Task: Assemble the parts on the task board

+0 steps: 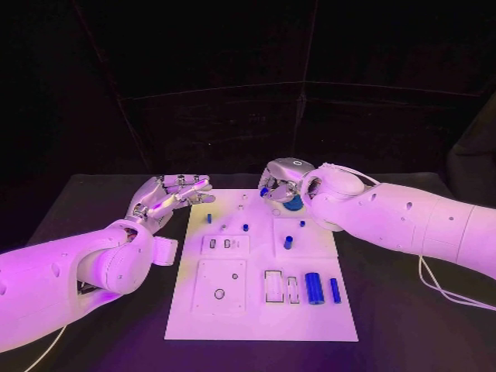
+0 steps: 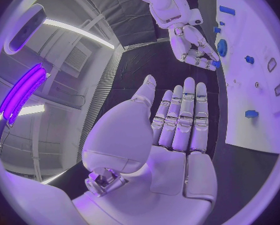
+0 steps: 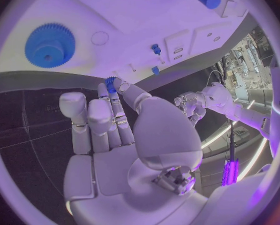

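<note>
1. Head view: I see the task board flat mid-table on the black table. The left hand sits just off the board's far left corner, fingers out and side by side, nothing in it. The right hand is over the board's far edge, curled around a small blue piece; a blue gear shows just under that hand. On the near right of the board a blue cylinder and a thinner blue pin lie side by side beside two rectangular slots. A short blue peg stands mid-board, with smaller blue pegs farther up.

2. Left wrist view: palm open, fingers straight and side by side, thumb apart, holding nothing. The hand is off the board edge, over the black table. Beyond it I see the right hand with blue at its fingertips, next to the gear on the board.

3. Right wrist view: thumb and one finger pinch the small blue piece at the fingertips; the other fingers are half curled. The hand is at the board's edge, gear seated on the board nearby, two small blue pegs near the fingertips. I can't tell the shape of the held piece.
</note>
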### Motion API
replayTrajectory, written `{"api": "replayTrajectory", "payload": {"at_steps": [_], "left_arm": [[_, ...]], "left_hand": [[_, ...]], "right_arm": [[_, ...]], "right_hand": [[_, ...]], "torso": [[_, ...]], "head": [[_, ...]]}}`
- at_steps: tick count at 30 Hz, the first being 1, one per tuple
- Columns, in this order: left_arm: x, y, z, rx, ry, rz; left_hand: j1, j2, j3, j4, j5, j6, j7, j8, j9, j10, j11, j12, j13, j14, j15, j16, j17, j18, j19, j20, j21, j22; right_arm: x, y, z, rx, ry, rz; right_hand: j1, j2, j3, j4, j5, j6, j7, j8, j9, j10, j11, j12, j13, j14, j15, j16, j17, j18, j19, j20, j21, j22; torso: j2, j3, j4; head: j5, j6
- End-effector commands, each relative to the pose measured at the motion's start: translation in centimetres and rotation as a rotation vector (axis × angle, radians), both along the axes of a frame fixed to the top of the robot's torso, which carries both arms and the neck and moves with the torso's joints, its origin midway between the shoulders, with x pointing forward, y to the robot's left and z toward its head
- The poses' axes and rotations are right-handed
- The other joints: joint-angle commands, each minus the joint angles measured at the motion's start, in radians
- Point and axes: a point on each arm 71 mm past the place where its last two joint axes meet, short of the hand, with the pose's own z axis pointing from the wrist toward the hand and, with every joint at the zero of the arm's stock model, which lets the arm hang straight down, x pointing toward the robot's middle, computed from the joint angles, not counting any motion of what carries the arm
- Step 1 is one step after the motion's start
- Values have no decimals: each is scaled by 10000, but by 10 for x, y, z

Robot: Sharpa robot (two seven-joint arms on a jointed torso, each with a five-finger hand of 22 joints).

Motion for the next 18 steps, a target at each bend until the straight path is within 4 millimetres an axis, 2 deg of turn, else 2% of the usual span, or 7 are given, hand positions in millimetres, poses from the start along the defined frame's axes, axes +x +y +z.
{"api": "replayTrajectory", "payload": {"at_steps": [1,3,9,13,18], "left_arm": [[0,-2,3,-95,-133,-206],[0,-3,3,-104,-146,-226],[0,-5,6,-126,-183,-283],[1,-6,7,-137,-198,-311],[1,-6,7,-134,-209,-309]], "left_hand": [[-36,91,18,-67,-26,-11,51,-33,-10,10,67,-42,-11,26,62,-67,9,67,67,6,-43,-16],[-36,91,18,-67,-26,-11,51,-33,-10,10,67,-42,-11,26,62,-67,9,67,67,6,-43,-16],[-36,91,18,-67,-26,-11,51,-33,-10,10,67,-42,-11,26,62,-67,9,67,67,6,-43,-16],[-29,103,26,-81,-26,-8,50,-36,-9,14,66,-47,-10,30,61,-76,13,68,71,6,-48,-21],[-29,103,26,-81,-26,-8,50,-36,-9,14,66,-47,-10,30,61,-76,13,68,71,6,-48,-21]], "right_arm": [[4,4,5,353,-307,-361],[6,10,5,331,-355,-409],[11,24,2,143,-246,-440],[14,29,1,26,-144,-409],[15,34,-1,-44,-49,-379]], "right_hand": [[-37,-122,66,15,24,14,8,-23,-2,4,-5,-4,-11,-8,34,47,-15,-110,-84,10,54,12],[-57,-148,98,34,18,-4,12,-27,-4,-14,2,-7,-13,-14,38,39,-40,-109,-94,14,57,8],[-80,-181,129,54,4,-22,18,-30,-6,-35,8,-10,-15,-19,43,39,-51,-110,-98,18,66,17],[-96,-204,166,76,-14,-36,19,-30,-7,-55,13,-12,-17,-18,47,52,-39,-110,-106,23,72,17],[-121,-235,209,108,-36,-57,25,-30,-7,-81,20,-13,-18,-18,53,62,-37,-110,-114,29,81,21]], "torso": [[40,2,4],[37,7,-9],[108,-21,77],[148,-23,137],[191,-30,170]], "head": [[22,49],[64,44],[15,75],[-3,88],[0,97]]}}
